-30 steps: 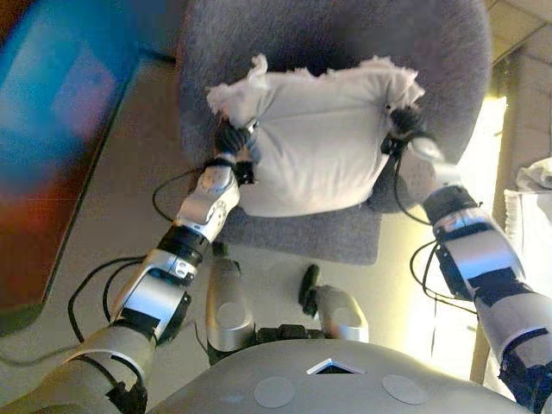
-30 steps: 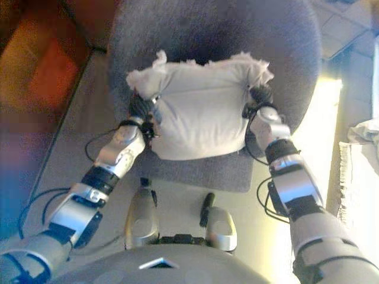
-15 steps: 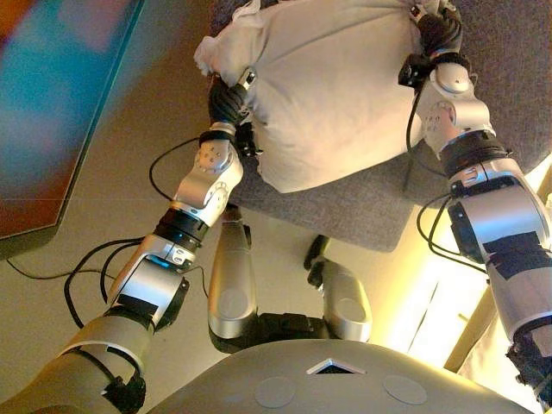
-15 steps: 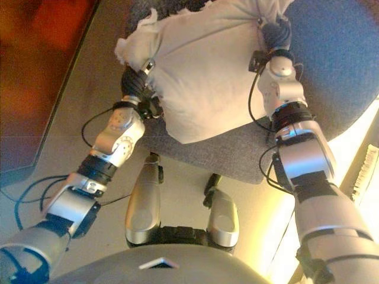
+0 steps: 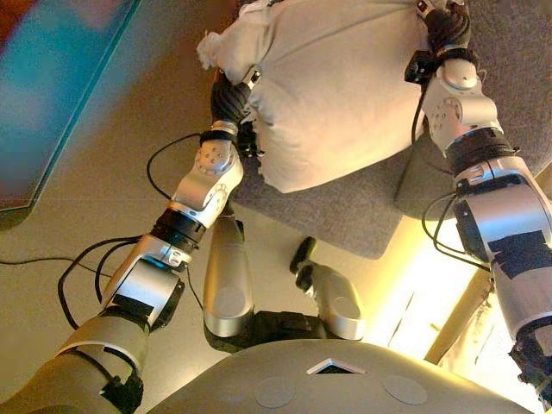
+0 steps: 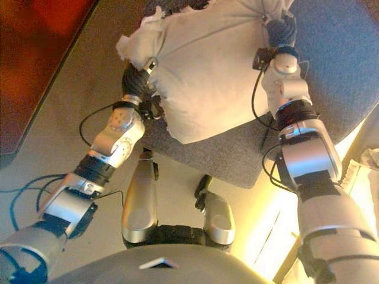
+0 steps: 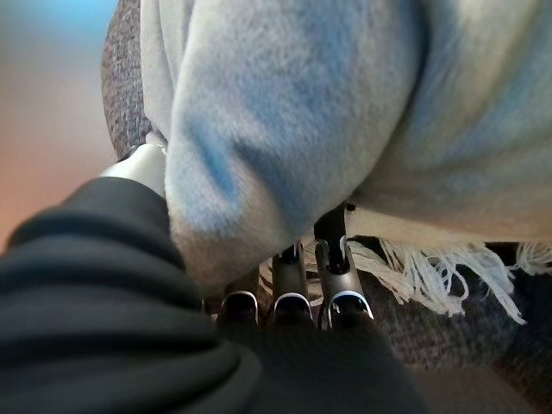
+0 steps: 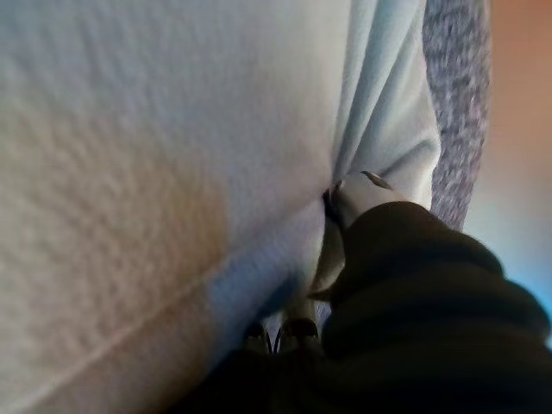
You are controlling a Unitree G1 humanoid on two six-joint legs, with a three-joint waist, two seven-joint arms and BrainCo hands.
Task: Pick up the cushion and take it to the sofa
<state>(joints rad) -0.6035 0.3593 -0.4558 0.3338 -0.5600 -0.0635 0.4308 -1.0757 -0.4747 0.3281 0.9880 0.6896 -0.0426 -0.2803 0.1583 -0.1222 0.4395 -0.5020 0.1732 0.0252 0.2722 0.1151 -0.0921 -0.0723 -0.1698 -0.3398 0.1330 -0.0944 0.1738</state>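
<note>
A white cushion with fringed corners is held between my two hands over a grey upholstered seat. My left hand grips its left edge. In the left wrist view its fingers curl under the cushion and the thumb presses the side. My right hand grips the cushion's right upper corner. In the right wrist view the thumb is dug into a fold of the cushion. No sofa is clear in any view.
A blurred teal and red surface lies along the left edge on the beige floor. A strip of bright light falls on the floor at lower right. A white cloth shows at the right edge.
The whole picture has shifted, so the camera has moved. The cushion and both hands now sit higher in view, and both hands keep their hold.
</note>
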